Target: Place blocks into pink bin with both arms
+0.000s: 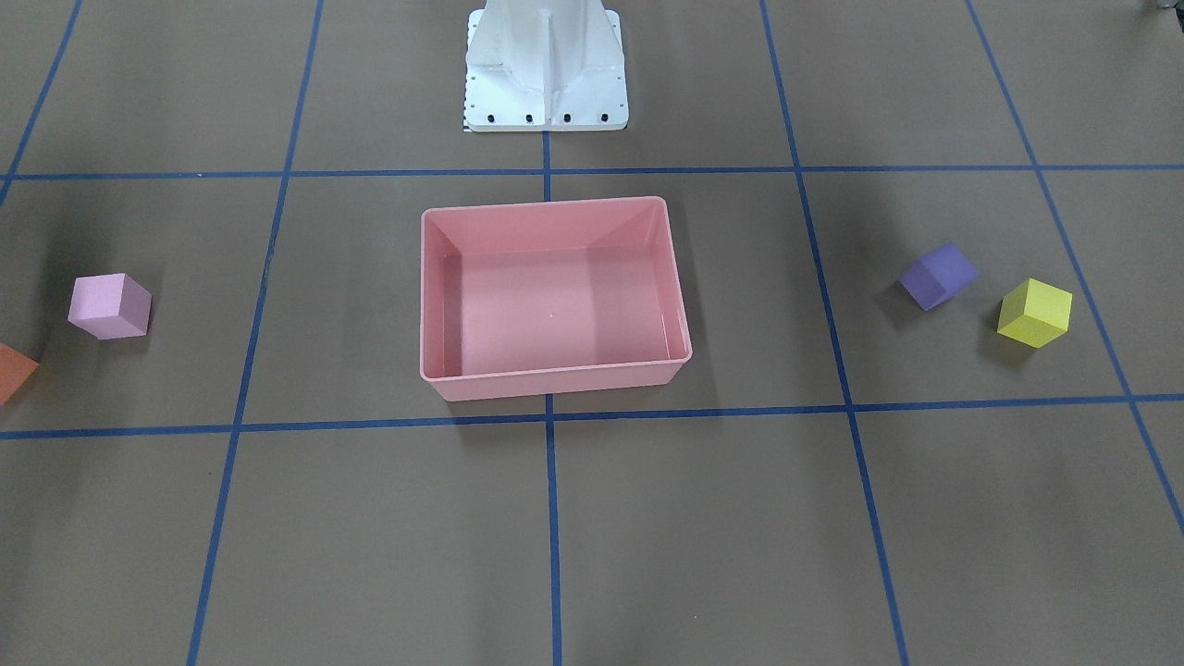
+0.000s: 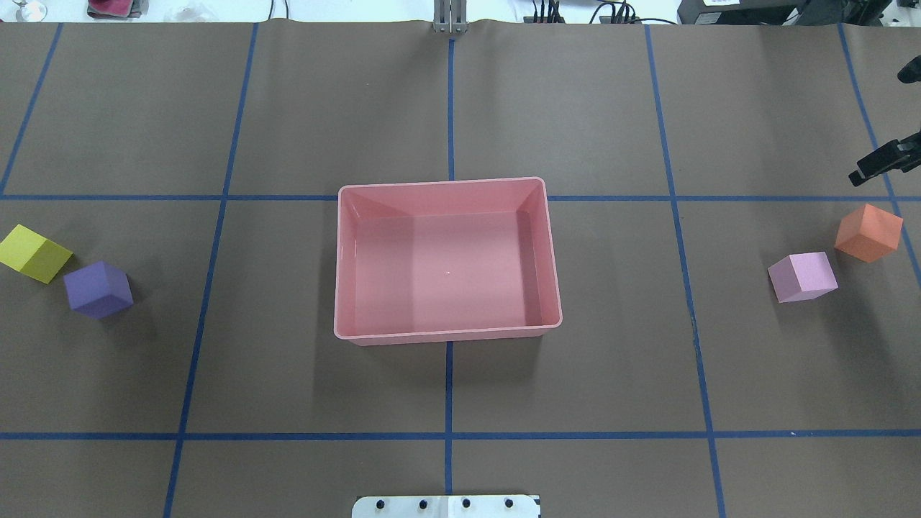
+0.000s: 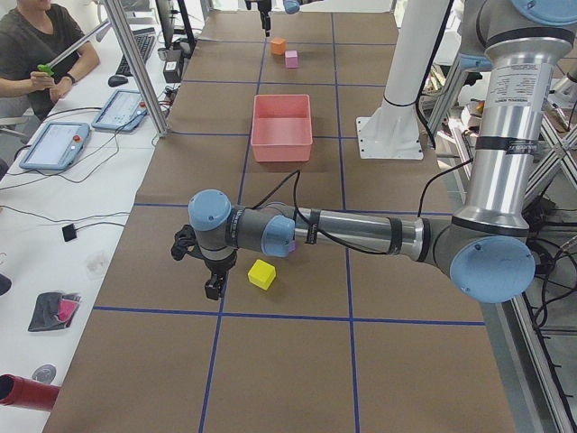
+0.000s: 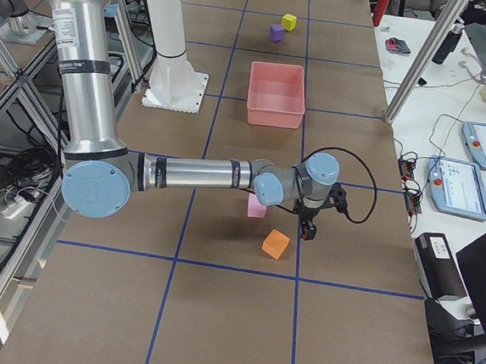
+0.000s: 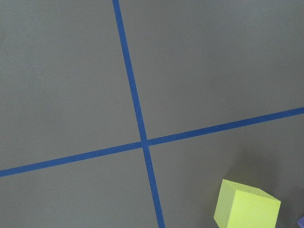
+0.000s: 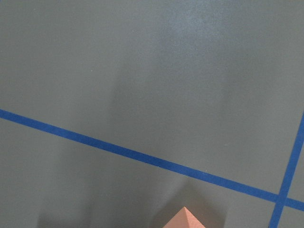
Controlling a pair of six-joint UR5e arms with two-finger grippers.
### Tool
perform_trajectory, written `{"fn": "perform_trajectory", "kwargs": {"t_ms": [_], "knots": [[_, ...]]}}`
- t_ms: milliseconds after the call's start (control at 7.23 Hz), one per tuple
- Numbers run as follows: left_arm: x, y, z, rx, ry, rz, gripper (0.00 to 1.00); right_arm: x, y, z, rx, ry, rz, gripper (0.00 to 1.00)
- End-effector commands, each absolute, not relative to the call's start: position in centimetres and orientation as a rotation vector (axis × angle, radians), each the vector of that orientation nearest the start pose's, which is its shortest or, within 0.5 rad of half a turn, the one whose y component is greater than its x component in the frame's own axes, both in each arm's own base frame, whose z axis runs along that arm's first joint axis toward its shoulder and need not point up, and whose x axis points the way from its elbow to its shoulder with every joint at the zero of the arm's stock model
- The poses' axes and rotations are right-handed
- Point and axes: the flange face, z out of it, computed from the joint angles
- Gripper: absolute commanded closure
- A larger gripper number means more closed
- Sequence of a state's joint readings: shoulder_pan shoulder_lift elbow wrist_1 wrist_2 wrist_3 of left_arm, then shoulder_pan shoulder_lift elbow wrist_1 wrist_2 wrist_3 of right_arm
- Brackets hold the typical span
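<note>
At the middle of the brown-papered table you have the pink bin (image 2: 446,338), sitting across a blue tape line just in front of the white pedestal base (image 1: 546,69). All four blocks lie on the paper outside it, well apart from its walls.

On the robot's left side you will find the yellow-green block (image 2: 32,252) and the purple block (image 2: 97,289) just beside each other, the yellow-green one farther out. The left gripper (image 3: 212,289) hangs well above the paper just beside the yellow-green block. Its wrist camera catches that block at the lower right corner, next to a crossing of tape lines. Its fingers are wide apart.

On the robot's right side the light pink block (image 2: 802,277) and the orange block (image 2: 868,232) sit near each other, the orange one farther out. The right gripper (image 4: 308,232) hangs near the orange block. Only a black part of it shows at the overhead view's edge, but its fingers are wide apart too.
</note>
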State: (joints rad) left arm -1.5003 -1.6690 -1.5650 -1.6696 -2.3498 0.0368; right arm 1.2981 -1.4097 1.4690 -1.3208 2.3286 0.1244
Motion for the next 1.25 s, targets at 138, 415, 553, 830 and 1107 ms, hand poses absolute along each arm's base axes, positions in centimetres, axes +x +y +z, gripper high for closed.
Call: {"fn": "perform_trajectory", "kwargs": {"t_ms": [138,415,553,830,1107], "knots": [[-2.5,-54.2,59.6,0.177,0.778,0.179,0.00,-9.3,-57.3,59.2,0.150,-0.798,-0.261,0.00],[-2.5,-54.1,59.8,0.171,0.782,0.176,0.00,-9.1,-58.0,58.4,0.164,-0.796,-0.254,0.00],[-2.5,-54.0,60.4,0.155,0.782,0.170,0.00,-8.0,-58.9,57.4,0.176,-0.797,-0.233,0.00],[-1.9,-54.4,61.0,0.100,0.789,0.061,0.00,-5.3,-61.7,54.7,0.130,-0.778,-0.162,0.00],[-0.7,-54.5,60.4,0.164,0.798,0.106,0.00,-4.8,-61.6,54.7,0.101,-0.773,-0.146,0.00]]}}
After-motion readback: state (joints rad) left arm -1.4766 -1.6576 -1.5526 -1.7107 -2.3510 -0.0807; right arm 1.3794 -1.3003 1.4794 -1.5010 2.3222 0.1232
